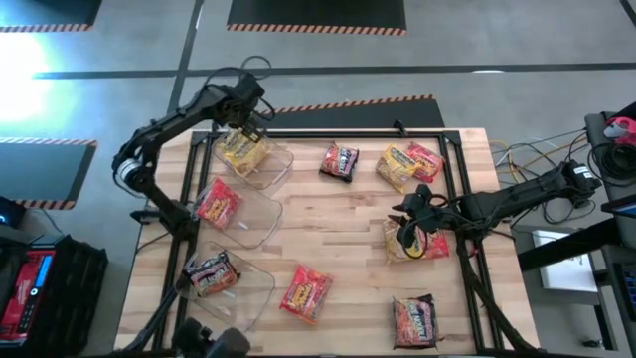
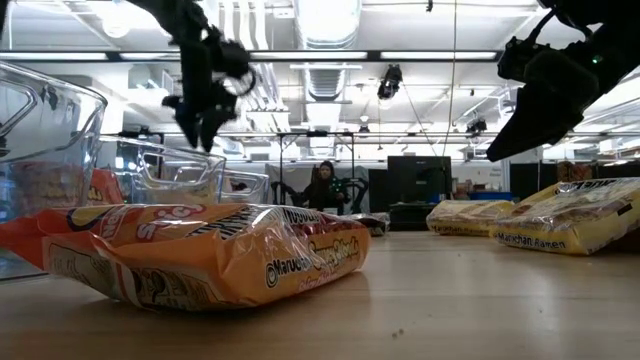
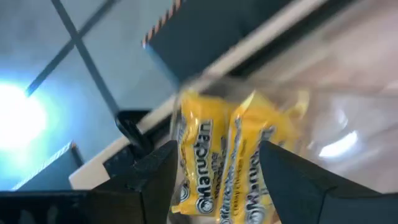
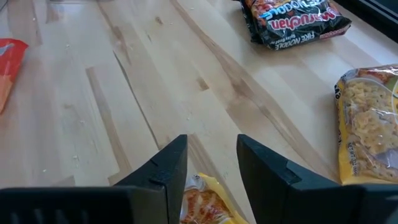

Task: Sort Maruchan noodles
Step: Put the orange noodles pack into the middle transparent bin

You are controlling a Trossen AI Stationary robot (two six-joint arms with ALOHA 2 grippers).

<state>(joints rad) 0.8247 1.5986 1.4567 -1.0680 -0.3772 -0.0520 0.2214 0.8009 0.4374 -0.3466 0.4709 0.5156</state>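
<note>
Jaws on the left gripper point(image 1: 248, 127) stand open above the far bin point(image 1: 260, 167) at the surface's far left, with yellow packets point(image 1: 241, 151) lying in that bin. From above, a red packet point(image 1: 217, 204) sits in the middle bin point(image 1: 254, 221) and a dark packet point(image 1: 210, 272) in the near bin point(image 1: 248, 288). Loose on the wooden surface point(image 1: 338, 234) lie a dark packet point(image 1: 340, 161), a yellow one point(image 1: 397, 166) touching a red one point(image 1: 425, 159), an orange-red packet point(image 1: 307, 293) and another dark one point(image 1: 415, 320). The right gripper point(image 1: 407, 235) hangs right over a yellow packet point(image 1: 415, 242) on the right side.

At surface level, an orange-yellow packet point(image 2: 200, 258) fills the foreground, clear bins point(image 2: 60, 130) stand on the left, and a person point(image 2: 322, 186) sits far back in the room.

Past the left wrist's parted fingers point(image 3: 155, 177), two yellow packets point(image 3: 230, 158) show, with nothing pinched.

Past the right wrist's fingers point(image 4: 168, 168), the jaws are apart with a gap, and a yellow packet's corner point(image 4: 208, 205) lies just below them, not gripped. Farther off are a dark packet point(image 4: 292, 18) and a yellow one point(image 4: 370, 124).
</note>
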